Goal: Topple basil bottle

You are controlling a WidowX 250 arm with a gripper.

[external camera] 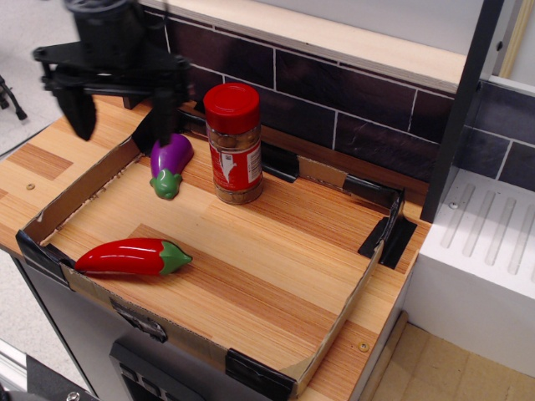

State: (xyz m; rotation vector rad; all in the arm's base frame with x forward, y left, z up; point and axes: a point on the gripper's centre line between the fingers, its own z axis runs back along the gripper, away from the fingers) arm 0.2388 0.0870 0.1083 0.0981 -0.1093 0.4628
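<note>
The basil bottle (234, 144) stands upright in the back part of the cardboard tray (75, 196). It is a clear jar with a wide red cap, a red-and-white label and tan contents. My gripper (121, 117) is open and empty, its two black fingers (163, 113) spread wide and pointing down. It hangs above the tray's back left corner, to the left of the bottle and apart from it. Its right finger is just above the purple toy eggplant (170, 162).
A red toy chili pepper (129, 256) lies near the tray's front left. A dark tiled wall with a wooden shelf runs behind. A black post (458, 109) and a white ribbed rack (489, 242) stand on the right.
</note>
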